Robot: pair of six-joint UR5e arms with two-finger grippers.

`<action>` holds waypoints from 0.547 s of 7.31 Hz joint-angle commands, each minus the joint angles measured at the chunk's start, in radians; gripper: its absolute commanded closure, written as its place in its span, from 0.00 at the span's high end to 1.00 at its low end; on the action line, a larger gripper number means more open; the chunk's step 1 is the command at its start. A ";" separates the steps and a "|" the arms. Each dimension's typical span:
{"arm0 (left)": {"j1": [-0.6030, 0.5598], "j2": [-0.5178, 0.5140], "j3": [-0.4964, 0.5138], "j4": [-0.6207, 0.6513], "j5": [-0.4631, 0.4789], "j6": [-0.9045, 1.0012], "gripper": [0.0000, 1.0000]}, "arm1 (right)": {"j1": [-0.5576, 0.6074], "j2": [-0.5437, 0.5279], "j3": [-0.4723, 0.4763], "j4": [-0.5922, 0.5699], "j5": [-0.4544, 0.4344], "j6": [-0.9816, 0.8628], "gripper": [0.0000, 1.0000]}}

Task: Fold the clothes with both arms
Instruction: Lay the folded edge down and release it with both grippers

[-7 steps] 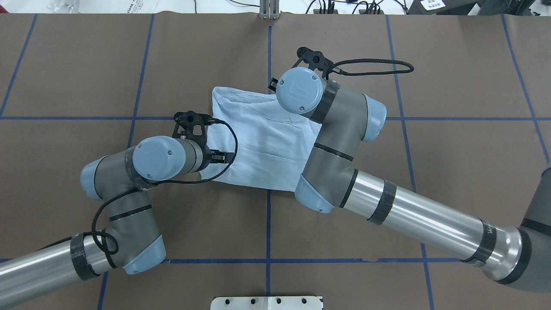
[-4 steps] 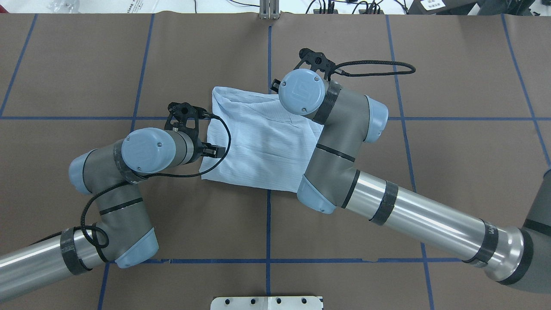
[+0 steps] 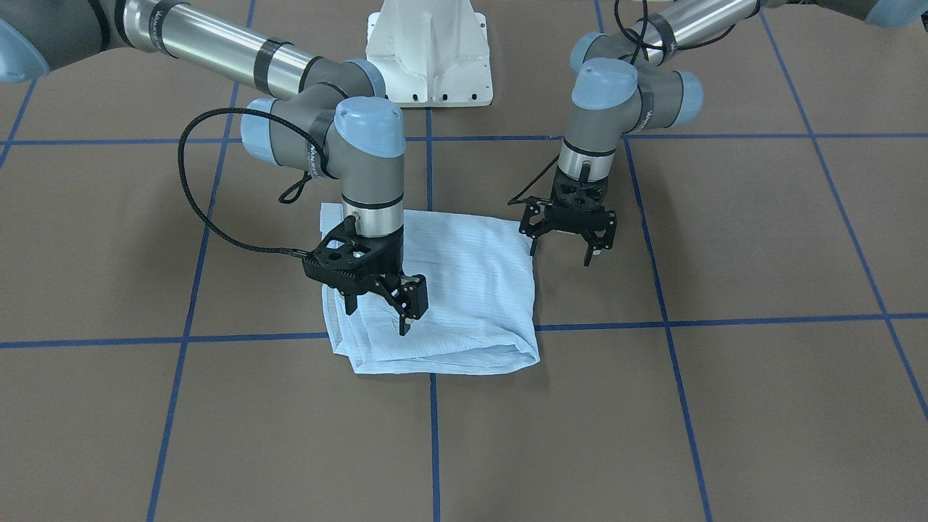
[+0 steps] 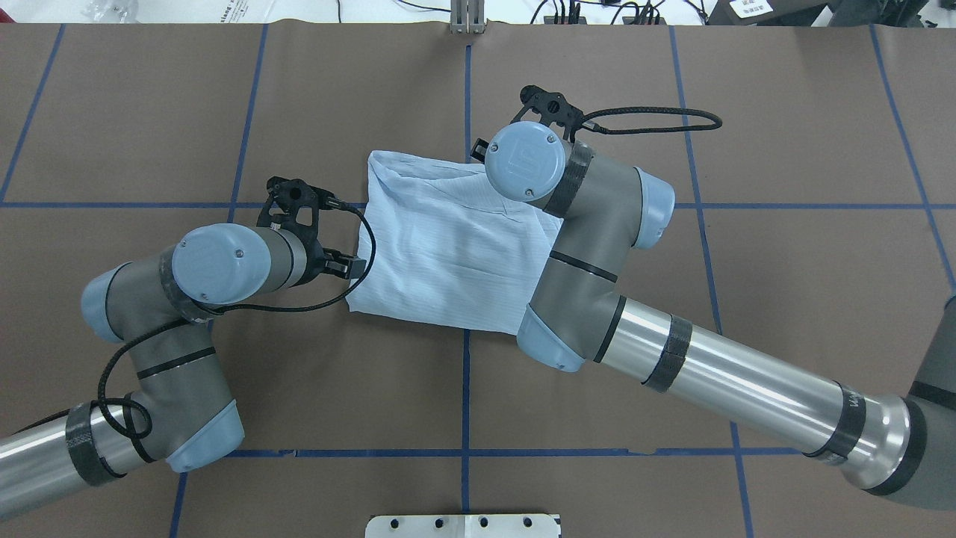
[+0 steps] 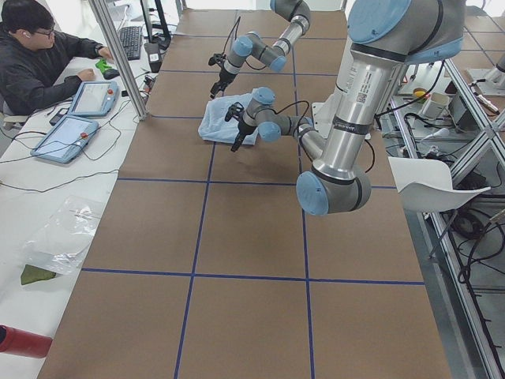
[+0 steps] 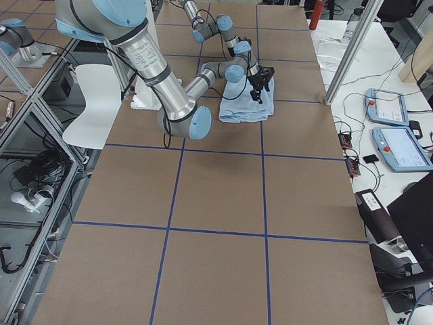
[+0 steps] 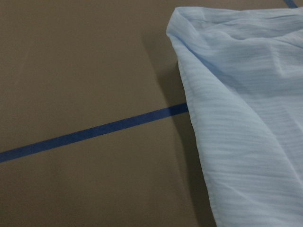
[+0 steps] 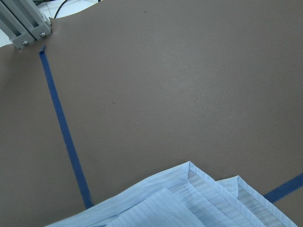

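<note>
The light blue striped shirt (image 4: 448, 246) lies folded into a rough square near the table's middle (image 3: 471, 290). My left gripper (image 3: 562, 255) hangs open, pointing down just off the shirt's side edge, with nothing between its fingers. My right gripper (image 3: 377, 319) is open too, a little above the shirt near its opposite side, holding nothing. In the overhead view the right wrist cap (image 4: 524, 161) hides that gripper. The left wrist view shows the shirt's edge (image 7: 246, 118) beside bare table. A folded corner (image 8: 189, 198) fills the bottom of the right wrist view.
Brown table cover with blue tape lines (image 4: 464, 388). The white pedestal base (image 3: 428, 51) stands behind the shirt. An aluminium post (image 4: 467, 15) rises at the far edge. A seated person (image 5: 39, 55) and tablets (image 5: 75, 118) are at the side table.
My left arm has drawn back leftward, carrying its gripper from over the shirt's left edge to just off it. The right arm has barely shifted. The shirt lies as before.
</note>
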 commanded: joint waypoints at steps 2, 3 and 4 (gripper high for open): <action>0.027 0.033 -0.012 0.000 0.007 -0.007 1.00 | 0.001 -0.007 0.001 0.002 0.000 0.000 1.00; 0.039 0.032 -0.012 0.000 0.007 -0.009 1.00 | 0.001 -0.007 0.001 0.002 0.000 0.000 1.00; 0.048 0.027 -0.017 0.000 0.006 -0.017 1.00 | -0.001 -0.007 0.001 0.002 0.000 0.000 1.00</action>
